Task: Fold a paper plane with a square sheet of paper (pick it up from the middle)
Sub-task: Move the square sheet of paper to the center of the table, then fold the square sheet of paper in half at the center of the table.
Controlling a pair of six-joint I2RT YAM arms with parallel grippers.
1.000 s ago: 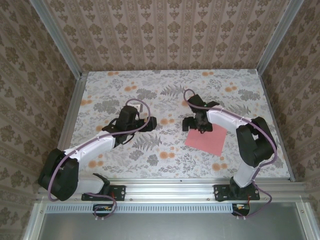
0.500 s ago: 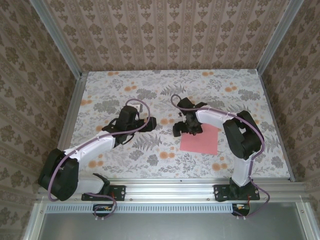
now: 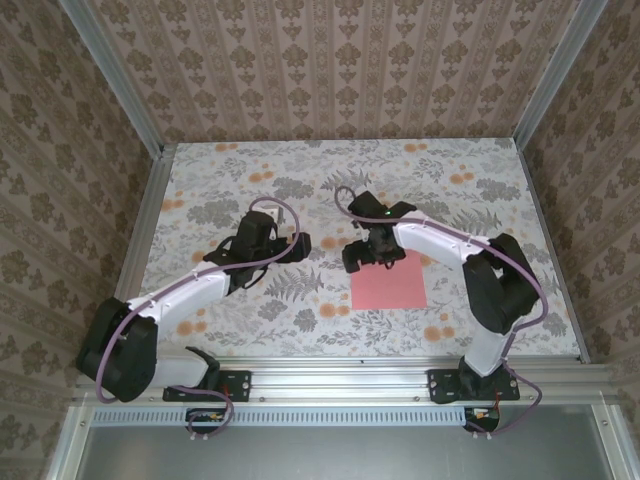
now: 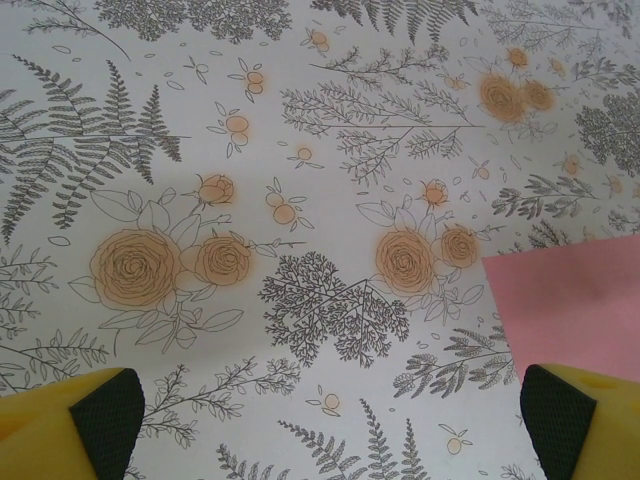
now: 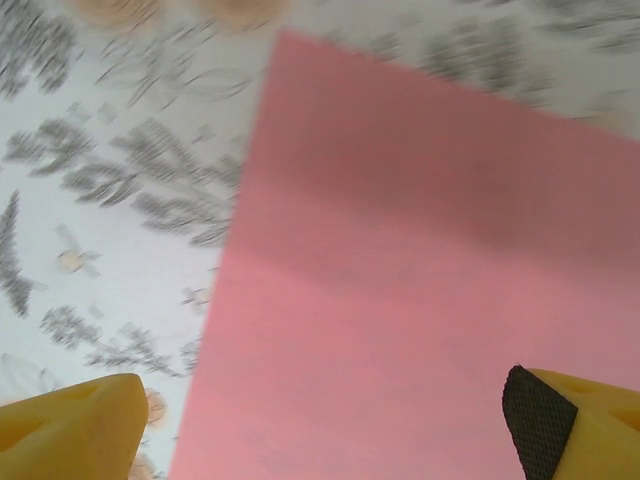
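Just beneath the right gripper (image 5: pixel 320 438), jaws spread wide, the square sheet of paper (image 5: pixel 400 280) lies flat.

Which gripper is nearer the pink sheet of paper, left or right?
Right. The right gripper is over the far edge of the sheet; the left gripper sits off to its left, apart from it.
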